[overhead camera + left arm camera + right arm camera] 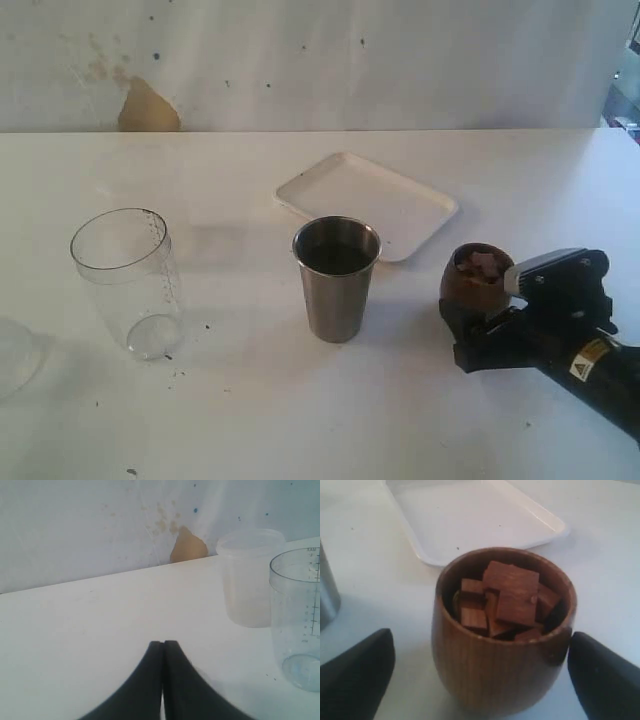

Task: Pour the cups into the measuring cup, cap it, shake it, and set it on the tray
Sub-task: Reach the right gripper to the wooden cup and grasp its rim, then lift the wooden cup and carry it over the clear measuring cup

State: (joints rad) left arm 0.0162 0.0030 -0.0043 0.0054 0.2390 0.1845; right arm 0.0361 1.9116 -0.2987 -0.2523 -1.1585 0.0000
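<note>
The dark brown wooden cup (472,285) (490,665) stands upright at the right of the table, filled with small wooden blocks (510,587). My right gripper (490,297) (480,680) is open with one finger on each side of it. One finger sits close to the cup wall and the other stands apart from it. The steel tumbler (335,285) (326,597) stands in the middle. The clear measuring cup (130,280) (300,620) stands at the left, empty and uncapped. The white tray (400,205) (470,515) lies behind the tumbler. My left gripper (163,645) is shut and holds nothing.
A frosted plastic cup (250,580) (12,355) stands behind the measuring cup. A stained white wall with a tan patch (148,108) backs the table.
</note>
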